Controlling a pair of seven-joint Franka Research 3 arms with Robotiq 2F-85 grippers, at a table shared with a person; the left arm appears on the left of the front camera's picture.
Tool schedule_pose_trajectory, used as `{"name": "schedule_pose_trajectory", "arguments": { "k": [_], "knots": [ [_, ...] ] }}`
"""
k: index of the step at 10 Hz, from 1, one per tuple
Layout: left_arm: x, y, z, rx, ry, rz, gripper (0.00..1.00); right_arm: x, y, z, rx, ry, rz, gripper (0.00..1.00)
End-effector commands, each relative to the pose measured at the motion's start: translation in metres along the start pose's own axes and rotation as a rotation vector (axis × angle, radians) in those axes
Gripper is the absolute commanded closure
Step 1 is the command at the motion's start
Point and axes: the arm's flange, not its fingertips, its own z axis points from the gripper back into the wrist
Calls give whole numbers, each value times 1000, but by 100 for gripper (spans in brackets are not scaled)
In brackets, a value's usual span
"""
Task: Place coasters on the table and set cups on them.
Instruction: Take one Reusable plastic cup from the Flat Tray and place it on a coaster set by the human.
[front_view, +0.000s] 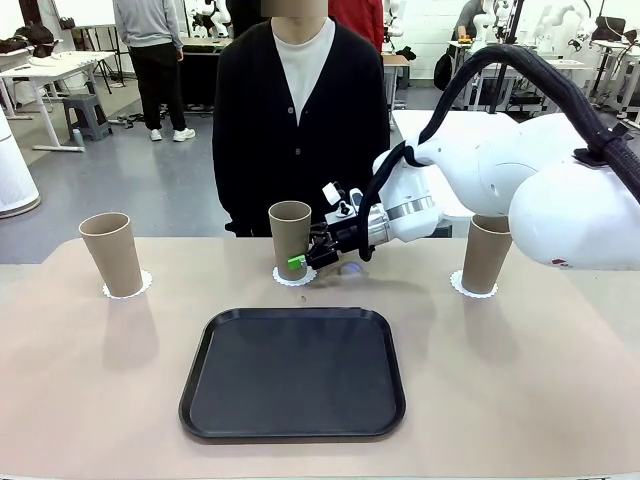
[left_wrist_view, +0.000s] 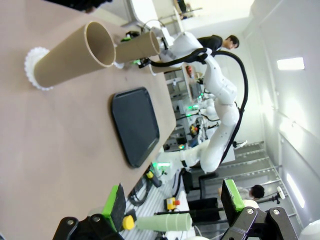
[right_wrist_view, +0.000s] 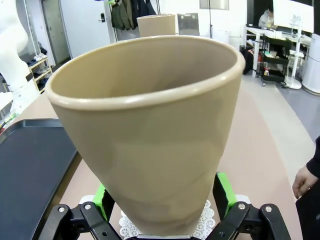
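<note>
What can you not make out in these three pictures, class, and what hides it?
- Front view: the right cup, its upper part behind the right arm.
- Right wrist view: the middle coaster, mostly behind the middle cup.
- Right wrist view: whether the right gripper pads touch that cup.

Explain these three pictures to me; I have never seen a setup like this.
Two white robot arms share a beige table with a person standing opposite. The front picture looks across the table; the other two come from cameras on each arm's wrist. Three brown cups stand on white paper coasters: left cup, middle cup, right cup. A black tray lies bare in front. The right end effector straddles the middle cup's base with its jaws open. The left end effector is open, holding nothing.
</note>
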Motion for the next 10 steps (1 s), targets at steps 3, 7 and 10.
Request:
{"name": "schedule_pose_trajectory", "arguments": {
  "k": [3, 7, 10],
  "knots": [
    [0, -4, 1, -5, -4, 3, 0, 12, 1, 26, -42, 129, -34, 0],
    [0, -4, 1, -5, -4, 3, 0, 24, 15, 67, -152, 224, -67, 0],
    [0, -4, 1, -5, -4, 3, 0, 38, 30, 94, -217, 247, -91, 0]
  ]
}}
